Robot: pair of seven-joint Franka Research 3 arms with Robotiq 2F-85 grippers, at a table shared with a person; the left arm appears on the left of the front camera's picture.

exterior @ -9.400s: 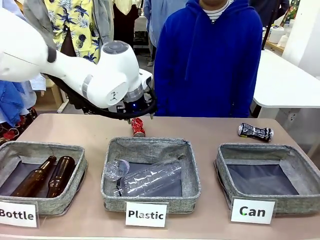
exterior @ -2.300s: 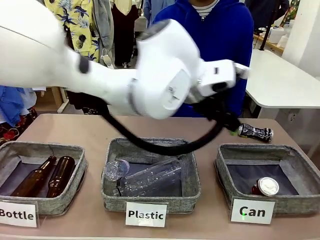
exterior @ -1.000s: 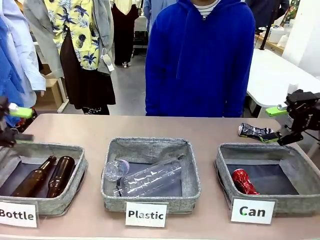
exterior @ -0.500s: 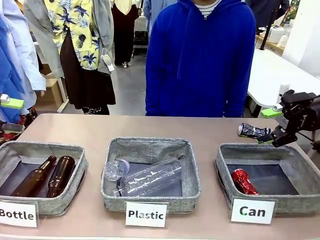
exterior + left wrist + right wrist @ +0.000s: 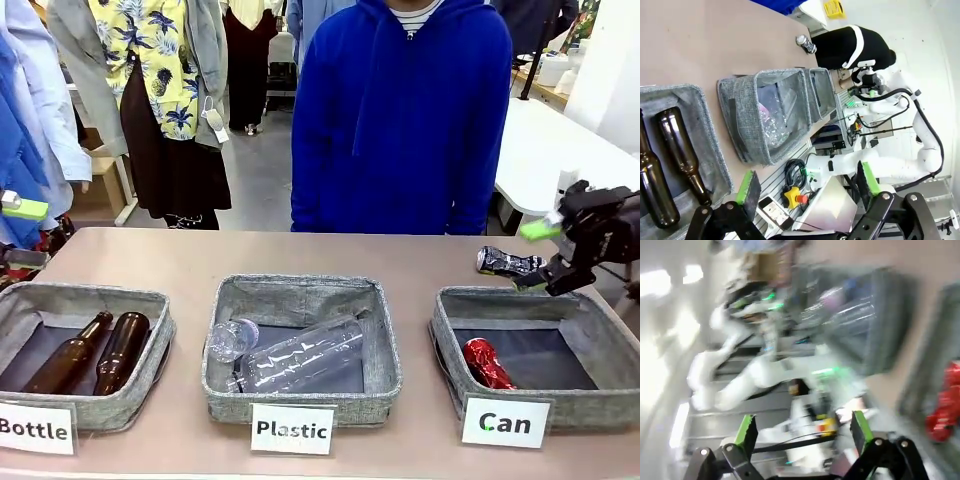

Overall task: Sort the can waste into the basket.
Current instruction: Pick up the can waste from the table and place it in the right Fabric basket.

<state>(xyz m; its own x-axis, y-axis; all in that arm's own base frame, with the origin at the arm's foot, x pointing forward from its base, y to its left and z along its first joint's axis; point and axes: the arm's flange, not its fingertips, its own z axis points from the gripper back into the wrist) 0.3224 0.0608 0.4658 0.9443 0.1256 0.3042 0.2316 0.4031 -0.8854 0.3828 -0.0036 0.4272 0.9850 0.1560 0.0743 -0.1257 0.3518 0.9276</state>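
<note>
Change: right gripper edged closer to the crushed black-and-silver can on the bench | shiny red crushed can already lies in grey fabric "Can" basket | fingers: both grippers spread, empty; left gripper parked at far left | remaining: black can.

I'm seeing the red can gleaming as glossy, crumpled metal against the basket, which is looking like coarse grey woven cloth with a smooth, darker matt bottom. The black can is showing shiny silver metal ends. The table is reading as a smooth, matt tan surface. The plastic bottles are glinting clear and ridged; the glass bottles are shining glossy brown. The right gripper's pads are probably looking like matt green rubber, though that view is blurring.
</note>
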